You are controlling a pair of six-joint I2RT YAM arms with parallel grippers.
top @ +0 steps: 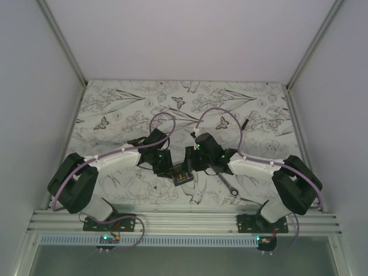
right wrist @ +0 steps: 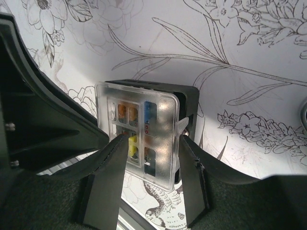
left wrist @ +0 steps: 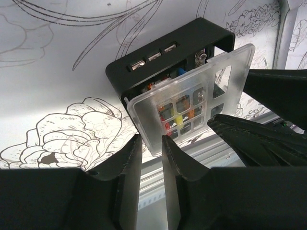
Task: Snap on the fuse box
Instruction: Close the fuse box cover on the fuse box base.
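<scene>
Left tool: the left tool (left wrist: 151,140) sits just left of the fuse box (top: 183,172), fingers drawn close with a narrow slit between them. The lower corner of the clear cover (left wrist: 192,100) reaches into that slit, but whether the fingers actually grip it cannot be told.

Fuse box: its black base lies on the flower-printed counter (top: 126,103), midway between the two arms. Orange, yellow and blue fuses show through the cover.

Cover: tilted over the base's open face. One edge stands off the base with a gap showing, so it is not seated.

Right tool: the right tool (right wrist: 153,138) closes in from the right of the fuse box. One finger is pressed on the cover's face and the other against its side tab, apparently pinching the cover.

Wrench: a silver wrench (top: 230,185) lies right of the fuse box, beyond the right tool, untouched.

Progress: the cover has been brought to the box and roughly lined up. Squaring it and pressing it home until it snaps looks to be what is left.
</scene>
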